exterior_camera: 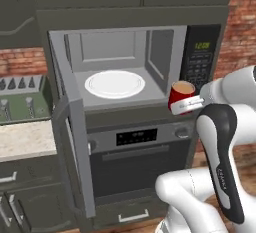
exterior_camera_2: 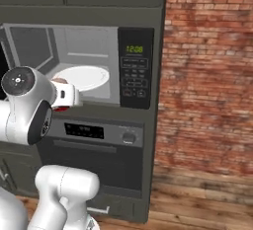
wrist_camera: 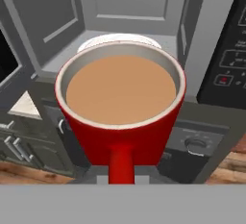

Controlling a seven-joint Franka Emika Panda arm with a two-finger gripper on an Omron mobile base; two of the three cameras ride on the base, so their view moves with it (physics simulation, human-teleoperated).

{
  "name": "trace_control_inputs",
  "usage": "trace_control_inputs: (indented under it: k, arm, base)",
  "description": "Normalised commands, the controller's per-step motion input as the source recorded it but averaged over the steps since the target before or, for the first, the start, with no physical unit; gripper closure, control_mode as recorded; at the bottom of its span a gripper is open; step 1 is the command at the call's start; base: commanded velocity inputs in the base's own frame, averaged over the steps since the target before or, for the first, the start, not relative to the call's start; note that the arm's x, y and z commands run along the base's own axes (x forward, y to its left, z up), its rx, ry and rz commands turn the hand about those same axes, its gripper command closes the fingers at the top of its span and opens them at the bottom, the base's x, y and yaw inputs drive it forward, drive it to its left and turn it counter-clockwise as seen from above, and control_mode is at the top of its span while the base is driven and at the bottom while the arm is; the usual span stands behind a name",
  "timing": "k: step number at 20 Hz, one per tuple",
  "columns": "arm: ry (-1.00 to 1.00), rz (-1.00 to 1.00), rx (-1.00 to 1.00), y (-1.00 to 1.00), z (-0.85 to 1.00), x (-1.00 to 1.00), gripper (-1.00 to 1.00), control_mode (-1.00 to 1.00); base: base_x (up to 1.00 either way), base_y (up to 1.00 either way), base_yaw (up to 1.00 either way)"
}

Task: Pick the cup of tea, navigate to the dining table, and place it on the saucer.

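Gripping the cup (exterior_camera: pixel 180 94) by its handle, the gripper (exterior_camera: pixel 189 105) holds it upright just outside the open microwave (exterior_camera: pixel 125 67).

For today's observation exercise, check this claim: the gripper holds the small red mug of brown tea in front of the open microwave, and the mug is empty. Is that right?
Not quite. The small red mug is not empty: the hand view shows it nearly full of brown tea. The rest stands: the gripper holds it by its handle in front of the open grey microwave, whose round white plate sits inside.
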Motion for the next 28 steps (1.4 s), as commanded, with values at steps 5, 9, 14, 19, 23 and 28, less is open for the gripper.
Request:
trace_control_inputs:
  k: [5,9,14,19,23,28]
  arm:
    - [0.0,0.0,0.0,0.0,0.0,0.0,1.0,1.0]
    - [0.0,0.0,0.0,0.0,0.0,0.0,1.0,1.0]
    - [0.0,0.0,0.0,0.0,0.0,0.0,1.0,1.0]
    - [0.0,0.0,0.0,0.0,0.0,0.0,1.0,1.0]
    - [0.0,0.0,0.0,0.0,0.0,0.0,1.0,1.0]
    - [0.0,0.0,0.0,0.0,0.0,0.0,1.0,1.0]
  base:
    - [-0.8,-0.24,-0.02]
    - [-0.65,-0.75,0.4]
    - [-0.44,-0.81,0.72]
    - [-0.31,-0.54,0.88]
    - [-0.05,-0.23,0.98]
    - [0.0,-0.12,1.0]
